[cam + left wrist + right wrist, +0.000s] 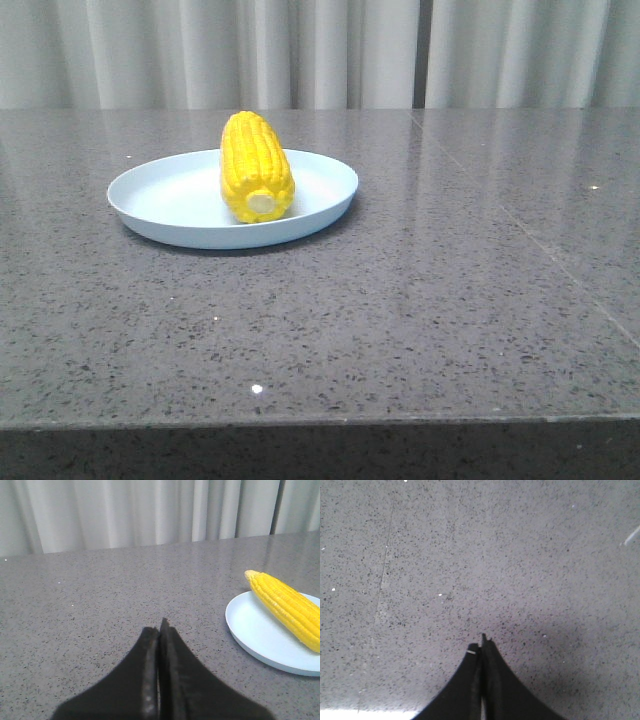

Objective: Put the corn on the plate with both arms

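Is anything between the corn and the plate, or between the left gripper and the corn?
No. The corn already lies on the plate. In the left wrist view only bare table shows between the shut left gripper and the plate; nothing visible blocks it.

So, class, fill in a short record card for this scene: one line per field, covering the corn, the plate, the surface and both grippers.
corn: yellow cob lying on the plate, cream stub end toward the front camera
plate: pale blue, round, on the table
table: dark grey speckled stone
left gripper: shut, holding nothing, apart from the plate
right gripper: shut, holding nothing, over bare table
task state: corn already on plate
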`<state>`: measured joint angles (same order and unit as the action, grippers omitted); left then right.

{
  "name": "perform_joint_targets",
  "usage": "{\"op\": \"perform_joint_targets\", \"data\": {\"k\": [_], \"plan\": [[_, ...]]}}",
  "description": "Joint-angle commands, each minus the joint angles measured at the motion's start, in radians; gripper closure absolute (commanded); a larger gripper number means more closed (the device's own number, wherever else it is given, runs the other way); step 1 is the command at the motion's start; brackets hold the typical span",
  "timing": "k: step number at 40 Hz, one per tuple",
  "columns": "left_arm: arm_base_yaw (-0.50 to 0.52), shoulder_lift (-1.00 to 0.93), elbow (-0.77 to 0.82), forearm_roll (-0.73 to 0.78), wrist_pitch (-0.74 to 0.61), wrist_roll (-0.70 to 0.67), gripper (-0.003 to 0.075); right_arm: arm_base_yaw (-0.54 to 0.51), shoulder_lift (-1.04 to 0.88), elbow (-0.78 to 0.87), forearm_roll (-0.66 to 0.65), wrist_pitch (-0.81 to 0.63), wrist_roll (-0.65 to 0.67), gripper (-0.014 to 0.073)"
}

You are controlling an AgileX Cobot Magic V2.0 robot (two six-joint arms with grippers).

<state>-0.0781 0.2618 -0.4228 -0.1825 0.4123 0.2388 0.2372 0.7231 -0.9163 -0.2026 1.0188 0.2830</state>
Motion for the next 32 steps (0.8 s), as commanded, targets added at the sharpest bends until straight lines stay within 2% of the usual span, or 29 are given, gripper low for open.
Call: {"op": "perform_joint_targets", "data": {"k": [1,5,11,17,32], "plan": [[-0.006,0.009,-0.025,-0.012,-0.080,-0.002,0.0741,-0.006,-0.144,0.111,-0.066,-0.228,-0.028,0.0659],[-0.006,0.009,-0.025,-0.012,-0.080,-0.002,0.0741,-0.006,-0.336,0.260,-0.083,-0.429,-0.029,0.0661],[-0.006,0.009,-0.025,-0.012,-0.080,-0.002,0.0741,-0.006,-0.553,0.423,-0.094,-0.627,-0.029,0.0661],[-0.006,0.009,-0.025,-0.012,-0.080,-0.002,0.0741,-0.006,-0.654,0.505,-0.094,-0.643,-0.029,0.0661],[-0.006,0.009,-0.025,-0.012,-0.080,-0.002,0.0741,-0.006,-0.659,0.510,-0.093,-0.631,-0.029,0.0661]]}}
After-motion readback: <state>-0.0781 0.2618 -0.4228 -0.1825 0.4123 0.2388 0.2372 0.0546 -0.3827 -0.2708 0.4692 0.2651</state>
